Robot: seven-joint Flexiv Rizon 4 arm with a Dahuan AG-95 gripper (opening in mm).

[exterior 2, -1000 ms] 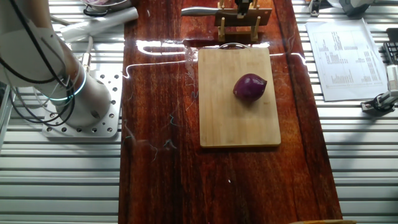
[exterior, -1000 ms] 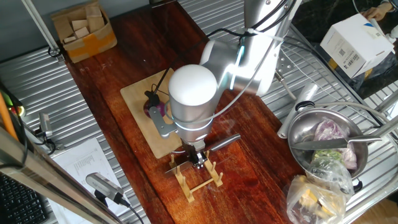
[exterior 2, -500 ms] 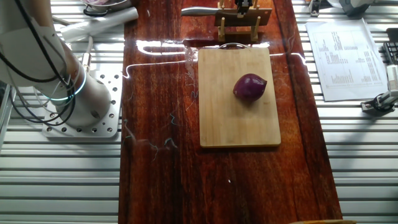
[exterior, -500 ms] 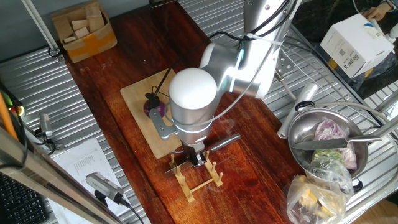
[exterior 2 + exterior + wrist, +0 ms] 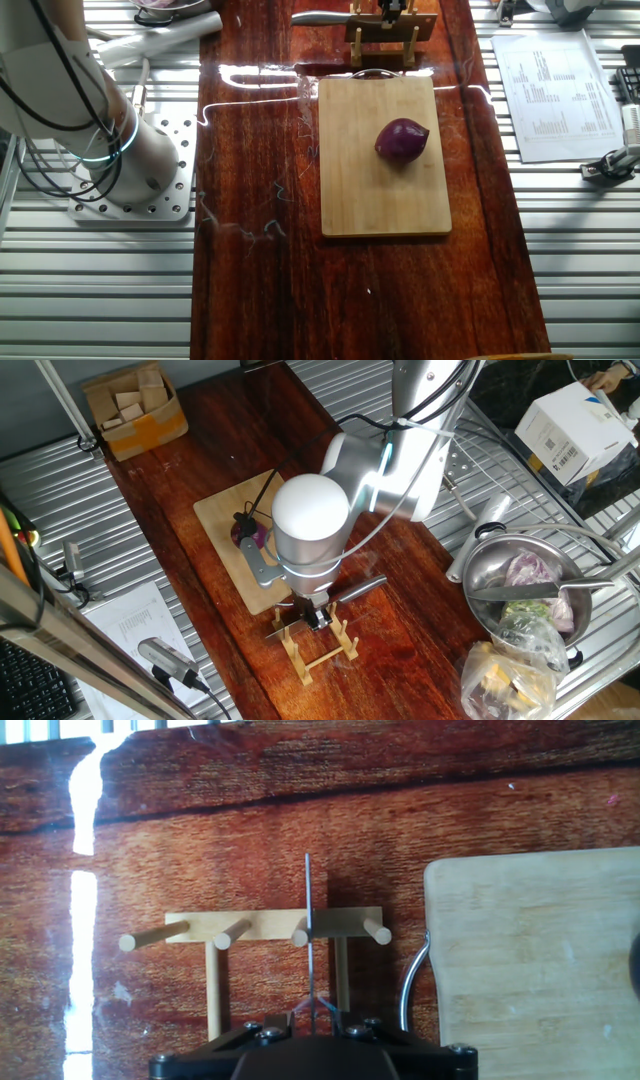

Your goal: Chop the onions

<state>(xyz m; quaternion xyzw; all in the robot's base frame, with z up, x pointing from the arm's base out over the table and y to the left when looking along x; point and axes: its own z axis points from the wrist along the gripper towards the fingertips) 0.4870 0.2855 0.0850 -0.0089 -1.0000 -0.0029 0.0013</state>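
A red onion (image 5: 401, 140) with glossy dark purple skin lies whole on the bamboo board (image 5: 370, 190); in one fixed view the onion (image 5: 250, 532) peeks out beside the arm. A knife (image 5: 320, 17) rests on a wooden peg rack (image 5: 385, 30) beyond the board's end. My gripper (image 5: 318, 616) is down at the rack over the knife's blade. In the hand view the knife (image 5: 308, 920) runs edge-on from between my jaws across the rack (image 5: 270, 925), with the board (image 5: 540, 970) to the right. The fingers themselves are mostly hidden, so their grip is unclear.
A steel bowl (image 5: 490, 555) of leafy vegetables and a plastic bag (image 5: 510, 670) stand on the metal table beside the wooden top. A cardboard box of wooden blocks (image 5: 135, 405) sits at the far end. A printed sheet (image 5: 550, 90) and the arm's base (image 5: 130, 160) flank the board.
The arm has shifted very slightly above the rack. The knife, onion and board have not moved.
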